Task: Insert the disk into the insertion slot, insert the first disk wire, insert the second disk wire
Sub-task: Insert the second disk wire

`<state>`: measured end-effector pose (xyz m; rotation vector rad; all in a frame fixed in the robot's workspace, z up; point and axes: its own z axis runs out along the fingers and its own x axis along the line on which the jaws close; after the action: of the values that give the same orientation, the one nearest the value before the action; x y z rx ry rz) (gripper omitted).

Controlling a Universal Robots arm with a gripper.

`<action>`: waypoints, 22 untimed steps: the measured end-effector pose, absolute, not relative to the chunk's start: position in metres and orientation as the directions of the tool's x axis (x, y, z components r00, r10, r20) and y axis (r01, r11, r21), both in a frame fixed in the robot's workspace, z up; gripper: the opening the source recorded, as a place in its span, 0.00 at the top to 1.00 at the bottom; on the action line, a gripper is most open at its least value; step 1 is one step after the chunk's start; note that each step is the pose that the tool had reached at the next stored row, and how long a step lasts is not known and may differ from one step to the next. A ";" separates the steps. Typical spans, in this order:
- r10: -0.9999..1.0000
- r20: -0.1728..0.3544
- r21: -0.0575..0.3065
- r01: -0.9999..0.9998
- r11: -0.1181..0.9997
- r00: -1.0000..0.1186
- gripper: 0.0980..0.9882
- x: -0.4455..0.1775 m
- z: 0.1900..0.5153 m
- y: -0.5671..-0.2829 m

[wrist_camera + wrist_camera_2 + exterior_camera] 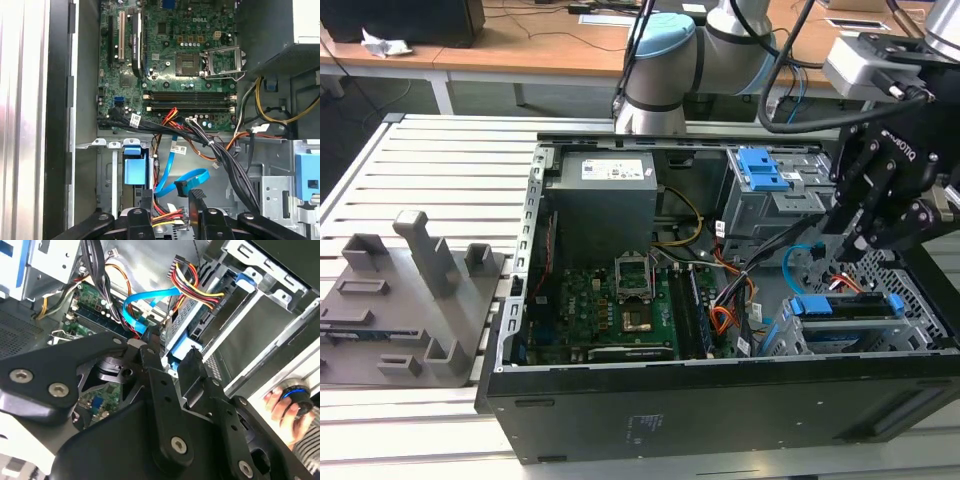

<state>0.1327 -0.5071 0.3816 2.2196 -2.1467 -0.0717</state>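
Observation:
In the exterior view the disk (pixel 848 306), in its blue frame, lies in the low perforated insertion slot (pixel 918 300) at the case's right end. My gripper (pixel 853 238) hangs just above it, open, with nothing between the fingers. In both wrist views the black fingertips (pixel 148 199) stand apart near the disk's blue frame tab (pixel 135 169). A bundle of red, yellow and black wires (pixel 196 286) runs to the disk's end. A light-blue flat wire (pixel 186 181) loops beside the fingertips, its black plug close to one finger; I cannot tell if it is plugged in.
The open computer case (pixel 720 400) holds a motherboard (pixel 620 300), a power supply (pixel 605 205) and a taller cage with a blue latch (pixel 760 168). Black cable bundles (pixel 225 160) cross near the slot. A grey fixture block (pixel 410 300) sits on the exterior view's left. A person's hand (pixel 276 401) rests near the case.

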 end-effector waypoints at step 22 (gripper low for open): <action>-0.980 0.004 0.070 -0.978 -0.196 0.197 0.64 0.120 0.376 -0.502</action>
<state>0.1198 -0.5023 0.3758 2.3858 -1.9549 -0.0642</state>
